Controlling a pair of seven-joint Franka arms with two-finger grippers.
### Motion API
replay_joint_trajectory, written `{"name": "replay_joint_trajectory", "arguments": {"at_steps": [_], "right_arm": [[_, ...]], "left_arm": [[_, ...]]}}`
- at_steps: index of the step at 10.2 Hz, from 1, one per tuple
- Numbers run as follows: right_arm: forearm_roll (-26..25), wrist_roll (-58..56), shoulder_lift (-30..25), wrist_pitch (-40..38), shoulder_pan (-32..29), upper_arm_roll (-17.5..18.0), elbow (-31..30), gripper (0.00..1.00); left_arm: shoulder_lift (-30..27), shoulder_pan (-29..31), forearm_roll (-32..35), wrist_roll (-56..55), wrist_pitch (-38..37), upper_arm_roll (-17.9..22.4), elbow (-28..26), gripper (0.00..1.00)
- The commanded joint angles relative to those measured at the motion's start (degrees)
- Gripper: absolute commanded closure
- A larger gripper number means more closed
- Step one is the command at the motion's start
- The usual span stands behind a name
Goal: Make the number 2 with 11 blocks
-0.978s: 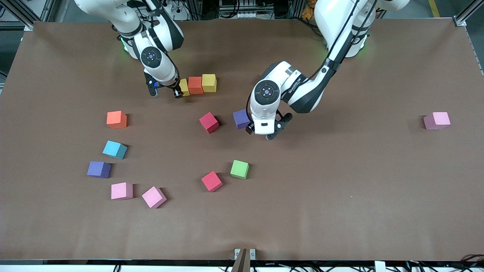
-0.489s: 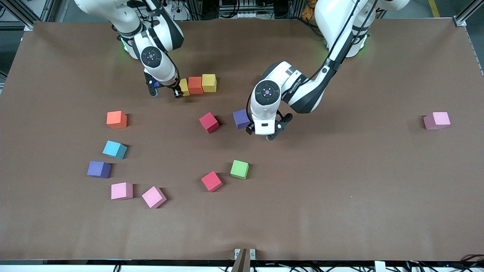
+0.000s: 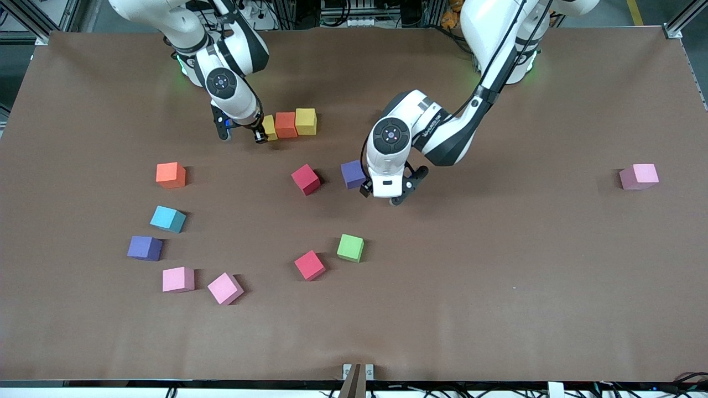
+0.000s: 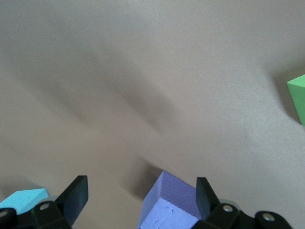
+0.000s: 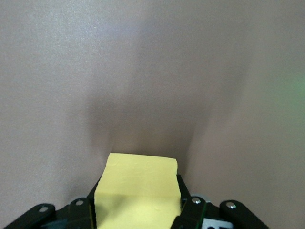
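with our right gripper (image 3: 241, 134) we are clamping a yellow block (image 3: 269, 127) at the end of the row touching the orange block (image 3: 286, 124) and second yellow block (image 3: 306, 121); our left gripper (image 3: 387, 194) is hanging wide open just beside a purple block (image 3: 352, 173)

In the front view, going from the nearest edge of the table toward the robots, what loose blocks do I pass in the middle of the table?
Red block → green block → second red block → purple block, beside the open left gripper.
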Motion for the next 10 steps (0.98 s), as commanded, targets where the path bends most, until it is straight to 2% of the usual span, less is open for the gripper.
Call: {"name": "replay_joint_trajectory", "arguments": {"at_steps": [1, 7, 8, 10], "right_arm": [[0.59, -2.03, -1.21, 1.64, -1.16, 0.56, -1.27, 1.0], [0.41, -11.97, -2.62, 0.68, -5.83, -1.19, 2.68, 1.0], [0.32, -14.25, -2.62, -0.72, -5.83, -2.24, 4.43, 1.0], [0.23, -16.12, -2.62, -7.11, -5.57, -2.16, 10.56, 1.0]], "left_arm": [[-0.24, 0.35, 1.36, 0.61, -0.83, -0.22, 0.36, 0.0], [-0.15, 0.35, 1.36, 0.69, -0.83, -0.22, 0.45, 0.0], [-0.15, 0.35, 1.45, 0.69, -0.83, -0.22, 0.45, 0.0], [-0.15, 0.26, 1.45, 0.69, -0.83, -0.22, 0.45, 0.0]]}}
